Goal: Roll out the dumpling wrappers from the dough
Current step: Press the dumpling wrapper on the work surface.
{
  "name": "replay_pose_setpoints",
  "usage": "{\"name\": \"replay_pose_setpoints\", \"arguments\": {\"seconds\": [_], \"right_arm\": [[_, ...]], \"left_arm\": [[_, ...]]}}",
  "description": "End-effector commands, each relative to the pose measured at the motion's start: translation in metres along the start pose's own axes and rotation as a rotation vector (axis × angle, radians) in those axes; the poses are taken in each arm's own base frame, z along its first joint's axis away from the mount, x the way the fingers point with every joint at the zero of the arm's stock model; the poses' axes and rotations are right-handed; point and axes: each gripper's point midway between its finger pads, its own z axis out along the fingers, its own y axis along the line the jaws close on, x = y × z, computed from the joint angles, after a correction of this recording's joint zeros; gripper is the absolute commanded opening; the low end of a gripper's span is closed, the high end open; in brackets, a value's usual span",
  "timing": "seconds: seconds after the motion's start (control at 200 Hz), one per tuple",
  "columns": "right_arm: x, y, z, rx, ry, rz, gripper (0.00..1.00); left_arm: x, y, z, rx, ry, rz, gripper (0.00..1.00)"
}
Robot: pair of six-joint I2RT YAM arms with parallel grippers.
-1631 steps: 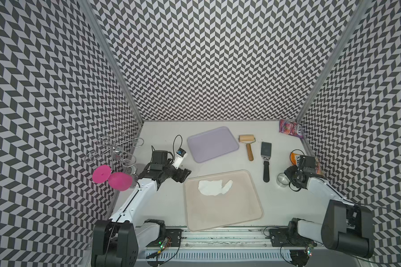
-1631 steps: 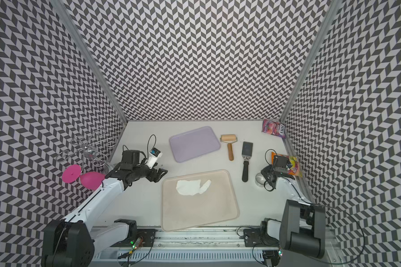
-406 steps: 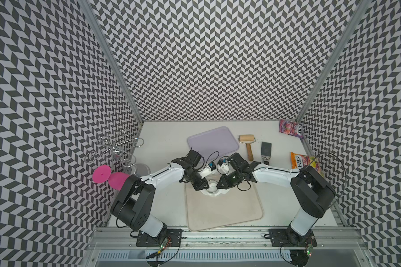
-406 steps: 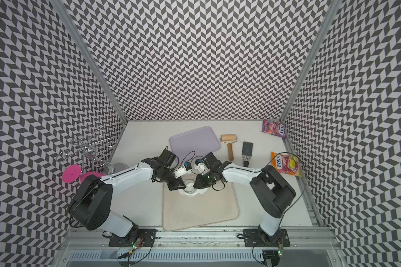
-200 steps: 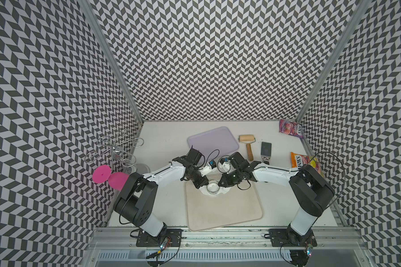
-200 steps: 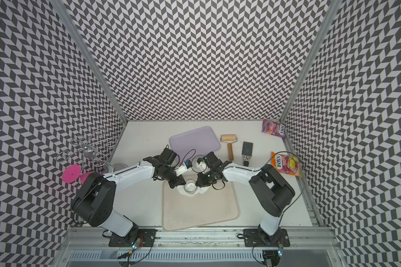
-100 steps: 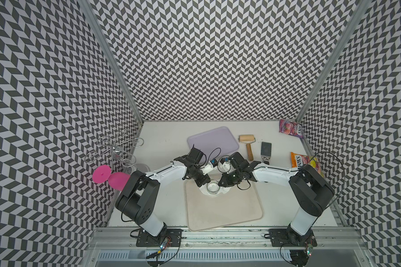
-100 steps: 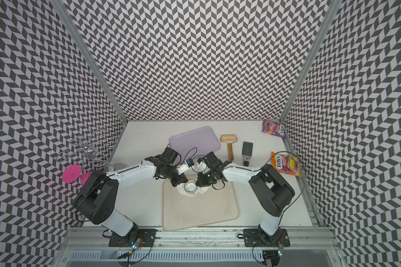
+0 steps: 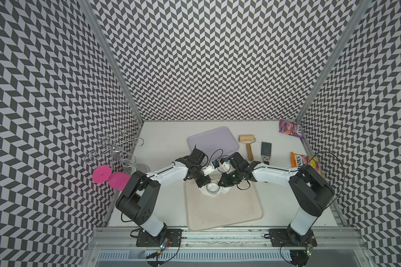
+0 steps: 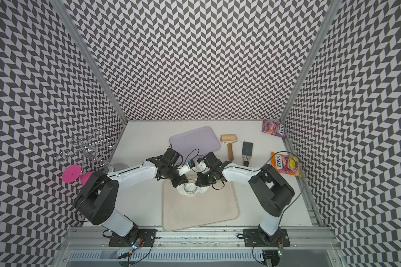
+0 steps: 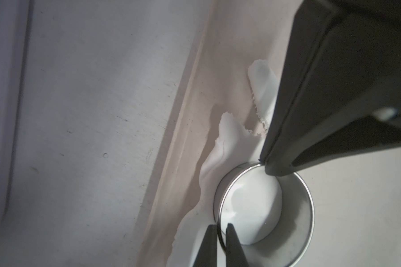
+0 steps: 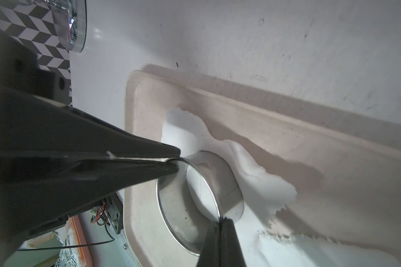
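**When Cutting a Wrapper: Level Ring, Even Load**

While pressing the ring cutter [image 9: 212, 187] into the dough [image 9: 204, 190], load both sides of the rim equally to drive the edge clean through all round. Locate the dough as a thin ragged sheet at the far end of the beige tray [image 9: 222, 215], just inside its rim, with the cutter standing on it. Treat the white disc enclosed by the ring as the dumpling wrapper [image 11: 252, 208]; judge it not yet freed from the sheet. Twist slightly before lifting to sever threads at the cut. Lift straight up, never tilted, to avoid dragging the soft sheet or creasing the disc. Avoid squeezing the thin wall out of round.

Jaw check. Verify the right jaws shut tight on the rim, seen plainly in the right wrist view. Read the left jaws as nearly closed astride the rim on the other side, with a thin slit between them; impossible to tell whether gripping or merely straddling.

Arm pose. Observe the left arm [image 9: 167, 172] and right arm [image 9: 271, 176] stretched low over the counter [image 9: 167, 138] from the near corners, converging over the tray's far end, wrists bent downward, jaws pointing down and inward onto the ring.
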Motion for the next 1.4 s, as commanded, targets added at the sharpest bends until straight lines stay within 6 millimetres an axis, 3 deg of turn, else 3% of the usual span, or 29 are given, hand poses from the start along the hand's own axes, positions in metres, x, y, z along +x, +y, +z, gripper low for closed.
{"name": "replay_pose_setpoints", "arguments": {"seconds": [0.0,0.17,0.356,0.481,0.791,1.397], "right_arm": [[0.009,-0.016,0.016,0.098,0.013,-0.045,0.00],[-0.003,0.003,0.007,0.077,-0.019,-0.074,0.00],[-0.016,0.020,-0.009,0.058,-0.059,-0.086,0.13],[-0.022,0.028,-0.020,0.053,-0.085,-0.095,0.19],[-0.020,0.033,-0.023,0.025,-0.094,-0.083,0.23],[-0.012,0.023,-0.009,0.016,-0.074,-0.065,0.23]], "left_arm": [[0.003,-0.010,0.001,0.024,0.030,-0.014,0.13],[-0.026,-0.004,-0.017,-0.004,-0.049,-0.001,0.20],[-0.040,-0.006,-0.035,-0.010,-0.077,0.020,0.31],[-0.033,-0.007,-0.040,-0.007,-0.045,0.013,0.37],[0.007,-0.021,-0.030,0.077,0.115,-0.056,0.36],[0.021,-0.018,-0.008,0.098,0.160,-0.108,0.28]]}}
